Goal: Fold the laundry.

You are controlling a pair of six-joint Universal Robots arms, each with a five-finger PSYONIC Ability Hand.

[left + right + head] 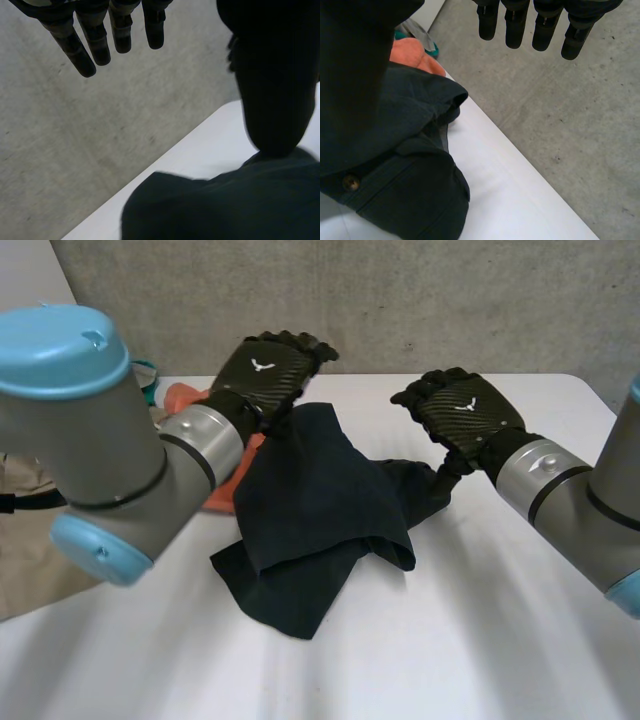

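across the middle of the white table a dark buttoned shirt is bunched. its top rises to a peak at its twelve o'clock and its lower folds spread on the table toward six o'clock. the left hand is above that peak, at about eleven o'clock of the shirt, and the cloth lies below its palm. in the left wrist view its fingers are straight and slightly spread, with bare wall behind them. they close on nothing, and the shirt lies under the palm. the right hand is at two o'clock of the shirt, over the end of the cloth that trails that way. in the right wrist view its fingers are also straight and hold nothing, clear of the fabric below the palm. an orange cloth lies at ten o'clock of the shirt, partly behind the left arm, with a bit of teal fabric just past it. a small brown button sits on a shirt seam.
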